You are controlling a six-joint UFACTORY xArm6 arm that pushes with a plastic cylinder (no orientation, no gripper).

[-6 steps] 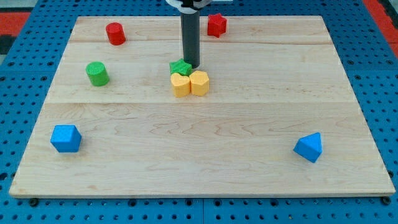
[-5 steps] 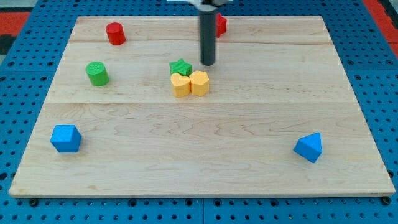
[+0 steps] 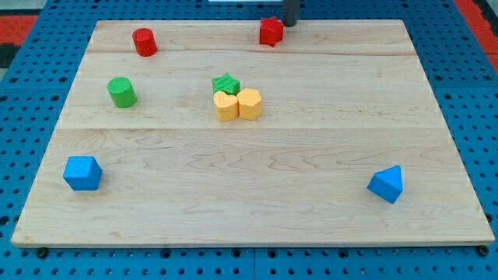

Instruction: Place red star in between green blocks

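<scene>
The red star (image 3: 271, 31) lies near the board's top edge, right of centre. My tip (image 3: 289, 24) is just to its upper right, close to it; only the rod's lowest part shows. The green star (image 3: 226, 84) sits near the board's middle, touching two yellow blocks below it. The green cylinder (image 3: 121, 92) stands at the view's left, well apart from the green star.
A red cylinder (image 3: 144, 41) stands at the top left. Two yellow blocks (image 3: 238, 104) sit side by side under the green star. A blue cube (image 3: 82, 173) is at the bottom left and a blue wedge (image 3: 387, 184) at the bottom right.
My tip has moved from beside the green star up and to the right, to the red star's upper right. No block has moved.
</scene>
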